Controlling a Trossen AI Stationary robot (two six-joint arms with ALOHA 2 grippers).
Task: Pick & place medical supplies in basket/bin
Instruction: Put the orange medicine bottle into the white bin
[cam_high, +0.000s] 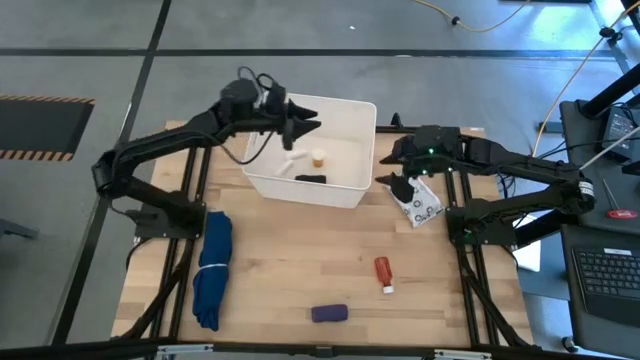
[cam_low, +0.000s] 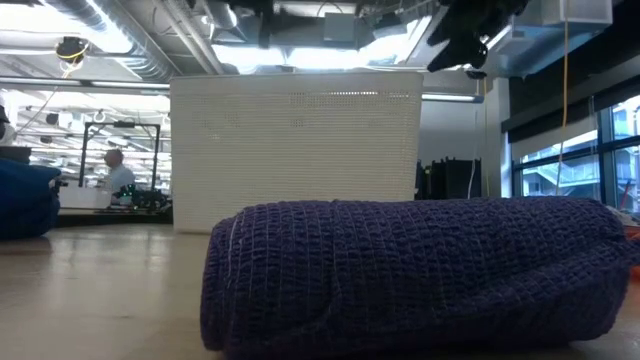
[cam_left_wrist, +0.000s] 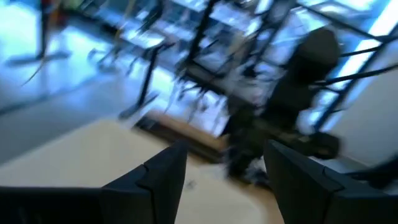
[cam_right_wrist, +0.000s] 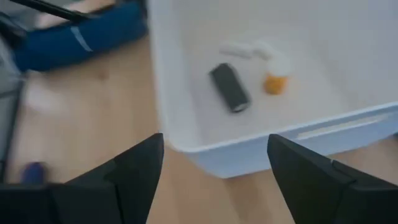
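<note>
The white bin (cam_high: 352, 118) stands at the table's far middle. In it lie a black oblong piece (cam_high: 311, 178), an orange vial (cam_high: 318, 157) and a white roll (cam_high: 290, 161); the right wrist view also shows the black piece (cam_right_wrist: 230, 88) and the vial (cam_right_wrist: 274, 82). My left gripper (cam_high: 308, 127) hovers open above the bin's far left part, with nothing between its fingers (cam_left_wrist: 163, 174). My right gripper (cam_high: 400, 186) hangs open just right of the bin, above the silvery blister pack (cam_high: 422, 206). A red tube (cam_high: 383, 273) and a purple oblong (cam_high: 330, 313) lie on the near table.
A long folded blue cloth (cam_high: 212, 268) lies along the table's left side. In the low view the purple oblong (cam_low: 420, 275) fills the foreground, with the bin wall (cam_low: 295, 150) behind it. Bare wood stretches between the bin and the near items.
</note>
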